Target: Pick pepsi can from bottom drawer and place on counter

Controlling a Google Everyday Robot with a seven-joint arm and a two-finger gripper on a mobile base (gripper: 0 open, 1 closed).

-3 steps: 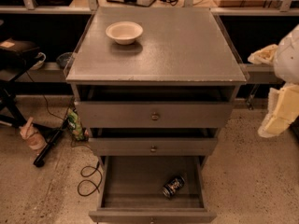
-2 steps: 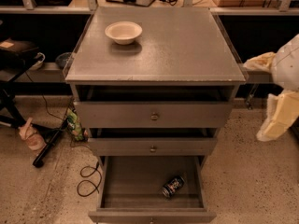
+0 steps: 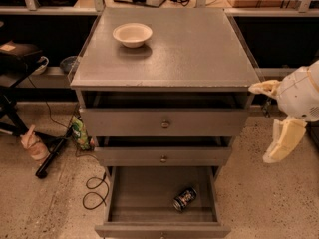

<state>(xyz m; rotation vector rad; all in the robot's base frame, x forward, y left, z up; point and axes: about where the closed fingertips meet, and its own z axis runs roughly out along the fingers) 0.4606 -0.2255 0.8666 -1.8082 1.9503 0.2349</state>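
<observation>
1. The gripper (image 3: 261,123) hangs in the air at the right side of the cabinet, a little above counter height and clear of everything. A rounded white wrist housing sits behind it at the picture's right edge.
2. Its two cream-coloured fingers (image 3: 285,139) are spread wide and hold nothing. One reaches left toward the counter's front right corner and the other points down toward the floor.
3. The pepsi can (image 3: 185,199) lies on its side inside the pulled-out bottom drawer (image 3: 144,190), on the drawer floor right of centre and near the front wall. It is well below the gripper and off to the left of it.
4. The can is dark and glossy with a pale logo, a short cylinder tilted at a diagonal to the drawer walls.
5. The bottom drawer is a deep grey box with a matt, flat floor.
6. The counter (image 3: 199,49) is a flat, square, grey speckled surface with a pale worn front edge. A shallow cream bowl (image 3: 132,34) stands on its rear left part.
7. The top drawer (image 3: 199,123) and middle drawer (image 3: 199,157) have grey fronts, each with a small round metal knob.
</observation>
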